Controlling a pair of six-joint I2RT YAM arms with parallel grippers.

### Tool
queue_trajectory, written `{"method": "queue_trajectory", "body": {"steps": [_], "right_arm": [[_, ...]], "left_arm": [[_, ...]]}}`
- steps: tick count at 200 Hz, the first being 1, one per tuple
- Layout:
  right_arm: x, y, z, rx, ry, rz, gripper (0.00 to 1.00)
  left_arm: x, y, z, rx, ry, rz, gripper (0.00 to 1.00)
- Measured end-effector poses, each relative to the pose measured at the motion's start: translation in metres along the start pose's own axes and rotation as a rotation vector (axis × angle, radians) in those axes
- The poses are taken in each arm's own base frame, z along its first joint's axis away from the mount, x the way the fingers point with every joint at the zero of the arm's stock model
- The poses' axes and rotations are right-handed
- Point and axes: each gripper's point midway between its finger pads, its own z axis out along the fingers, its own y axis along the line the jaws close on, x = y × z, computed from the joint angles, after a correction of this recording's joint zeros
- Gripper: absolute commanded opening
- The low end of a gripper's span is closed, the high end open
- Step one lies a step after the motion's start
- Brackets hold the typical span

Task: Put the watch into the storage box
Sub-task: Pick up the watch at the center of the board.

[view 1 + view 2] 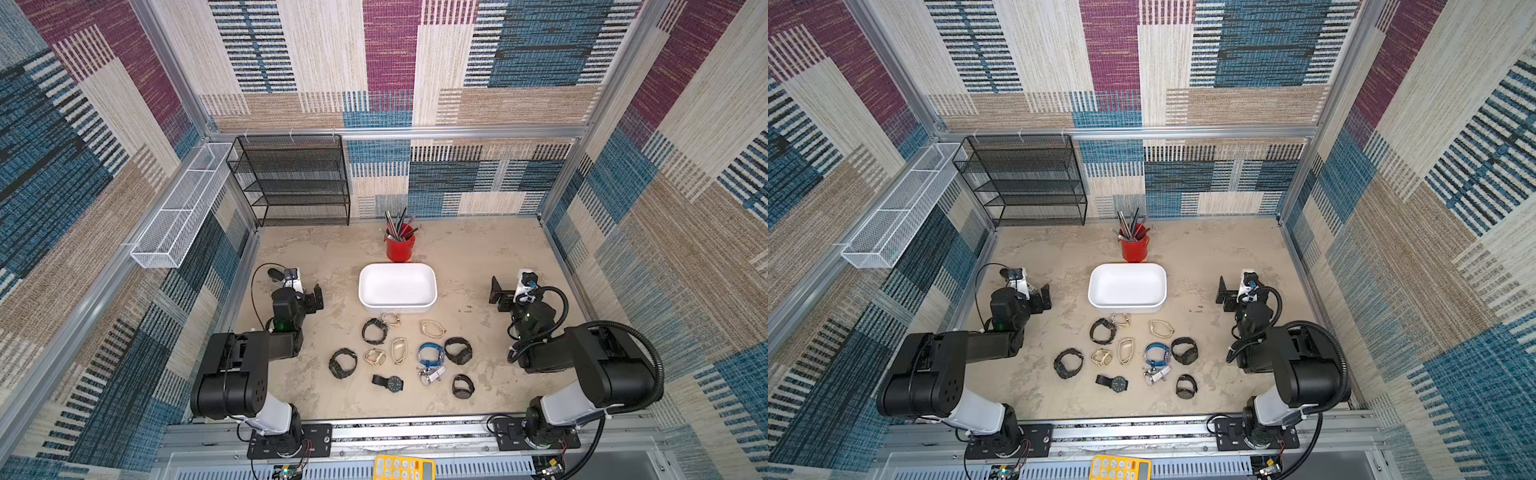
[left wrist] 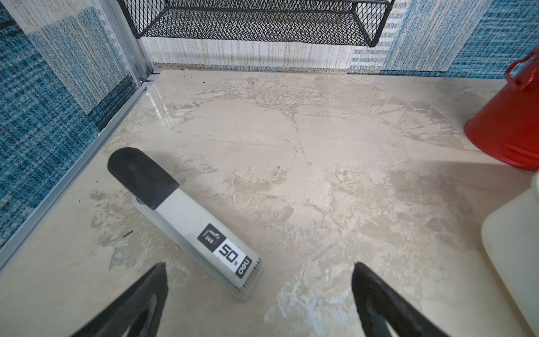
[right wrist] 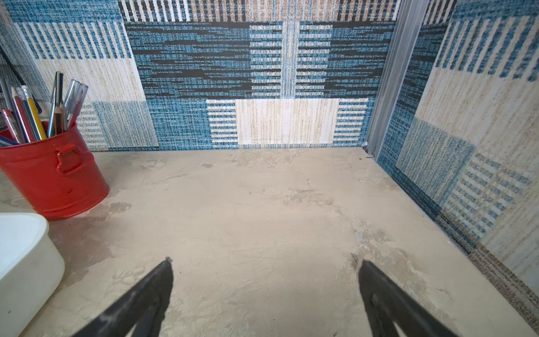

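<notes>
The storage box [image 1: 397,286] [image 1: 1127,286] is a white rounded tub in mid-table, with nothing in it. Several watches lie loose on the table on the near side of it: black ones [image 1: 374,331] [image 1: 458,350], gold ones [image 1: 432,328], a blue one [image 1: 431,353] and a silver one [image 1: 431,375]. My left gripper [image 2: 259,264] [image 1: 307,296] hovers left of the box, open over bare table. To the right of the box, my right gripper [image 3: 265,261] [image 1: 508,293] is open too and holds nothing. No watch shows in either wrist view; the box's edge [image 2: 513,248] [image 3: 23,262] does.
A red cup [image 1: 400,249] [image 3: 55,181] full of pens stands just behind the box. A grey stapler [image 2: 183,221] lies by the left gripper. A black mesh rack [image 1: 291,183] hangs on the back wall and a white wire basket [image 1: 178,208] on the left wall.
</notes>
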Motion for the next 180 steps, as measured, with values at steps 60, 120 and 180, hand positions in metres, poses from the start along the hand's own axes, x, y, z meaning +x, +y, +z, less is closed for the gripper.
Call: {"method": "queue_trajectory", "body": {"steps": [60, 120, 180], "right_arm": [[0.0000, 0.0000, 0.0000, 0.000, 0.000, 0.000, 0.99], [0.0000, 0.0000, 0.0000, 0.000, 0.000, 0.000, 1.00], [0.0000, -0.0004, 0.0000, 0.001, 0.000, 0.000, 1.00]], "left_arm": [[0.0000, -0.0003, 0.0000, 0.001, 0.000, 0.000, 0.99], [-0.0005, 0.0009, 0.0005, 0.000, 0.000, -0.001, 0.99], [0.0003, 0.0017, 0.0010, -0.002, 0.006, -0.002, 0.94]]}}
